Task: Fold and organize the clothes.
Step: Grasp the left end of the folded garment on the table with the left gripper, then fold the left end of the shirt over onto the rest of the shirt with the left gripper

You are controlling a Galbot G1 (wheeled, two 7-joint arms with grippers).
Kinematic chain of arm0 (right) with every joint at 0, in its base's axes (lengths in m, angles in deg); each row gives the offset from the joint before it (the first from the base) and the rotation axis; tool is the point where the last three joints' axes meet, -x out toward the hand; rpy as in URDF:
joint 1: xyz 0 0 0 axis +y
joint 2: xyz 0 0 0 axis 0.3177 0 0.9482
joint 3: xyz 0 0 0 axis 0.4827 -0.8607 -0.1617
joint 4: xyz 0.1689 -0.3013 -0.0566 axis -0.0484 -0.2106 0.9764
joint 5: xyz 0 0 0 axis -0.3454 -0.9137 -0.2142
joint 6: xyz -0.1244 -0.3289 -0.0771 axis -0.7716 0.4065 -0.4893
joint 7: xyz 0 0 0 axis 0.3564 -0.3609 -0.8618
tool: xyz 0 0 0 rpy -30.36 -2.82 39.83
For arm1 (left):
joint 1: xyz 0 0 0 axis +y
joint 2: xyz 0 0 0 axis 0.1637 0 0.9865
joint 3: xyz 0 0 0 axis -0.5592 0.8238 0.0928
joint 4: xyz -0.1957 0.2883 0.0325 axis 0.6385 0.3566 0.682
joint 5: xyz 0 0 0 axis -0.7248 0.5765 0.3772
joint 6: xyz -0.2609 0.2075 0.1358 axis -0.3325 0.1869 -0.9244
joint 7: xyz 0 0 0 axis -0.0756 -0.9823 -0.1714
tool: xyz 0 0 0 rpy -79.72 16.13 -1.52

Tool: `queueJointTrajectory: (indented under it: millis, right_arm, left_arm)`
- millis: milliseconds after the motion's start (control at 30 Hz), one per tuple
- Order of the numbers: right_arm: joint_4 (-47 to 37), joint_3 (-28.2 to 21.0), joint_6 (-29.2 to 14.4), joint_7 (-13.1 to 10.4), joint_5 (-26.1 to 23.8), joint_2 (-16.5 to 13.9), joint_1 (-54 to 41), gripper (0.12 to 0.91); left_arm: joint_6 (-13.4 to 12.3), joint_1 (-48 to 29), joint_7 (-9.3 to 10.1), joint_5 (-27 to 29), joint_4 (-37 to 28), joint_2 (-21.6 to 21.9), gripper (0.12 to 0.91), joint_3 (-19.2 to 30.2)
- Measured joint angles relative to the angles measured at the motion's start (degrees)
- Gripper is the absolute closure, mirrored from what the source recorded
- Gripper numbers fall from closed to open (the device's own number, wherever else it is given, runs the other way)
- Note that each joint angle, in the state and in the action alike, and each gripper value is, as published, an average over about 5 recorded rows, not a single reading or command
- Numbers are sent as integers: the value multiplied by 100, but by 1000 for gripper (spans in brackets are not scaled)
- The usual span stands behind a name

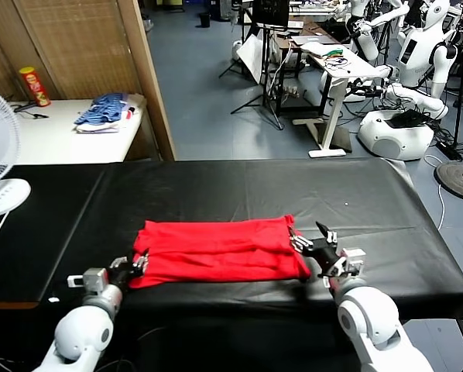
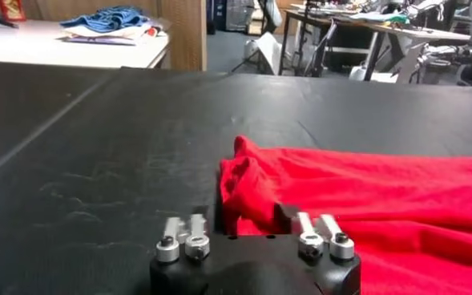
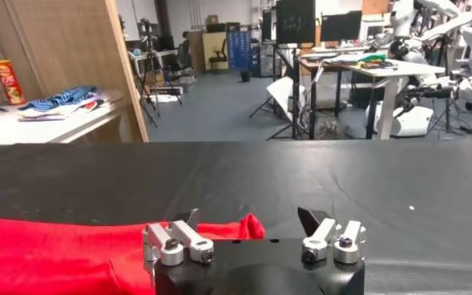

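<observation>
Looking down, I see the red T-shirt (image 1: 220, 249) lying folded in a long band on the black bench (image 1: 239, 186). My left gripper (image 1: 136, 266) sits at its left end, fingers narrowed onto the cloth edge. My right gripper (image 1: 318, 246) spreads wide at its right end.

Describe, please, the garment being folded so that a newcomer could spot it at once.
Start at the long black table in front of the robot. Near its front edge lies a bright red T-shirt, folded into a wide band. The only other fabric is a blue striped pile on the white side table.
</observation>
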Motion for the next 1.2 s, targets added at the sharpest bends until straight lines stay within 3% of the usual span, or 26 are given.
queueJointTrajectory:
  millis: [100,300,500,667,833,1033,1200]
  right_arm:
    - [-1,19,-12,0,-26,21,16,227]
    - [73,106,-1,-22,-26,49,57,227]
    - [169,133,17,-34,-38,129,153,227]
    - [196,135,18,-38,-115,217,246,227]
    - [235,184,14,-40,-237,298,353,227]
    - [337,309,11,-44,-342,382,523,227]
    - [402,439,10,-47,-383,431,679,227]
  left_arm:
    - [6,-14,-8,143,46,24,880,9]
    - [-236,-48,-157,1006,76,236,886,-53]
    - [-621,-67,-281,1714,-215,955,884,-357]
    - [-649,-13,-257,1786,-402,1612,884,-527]
    - [-324,94,-75,1426,-42,1601,884,-354]
    - [259,-86,348,527,798,1039,884,284]
    - [410,-441,503,-322,1097,546,884,856]
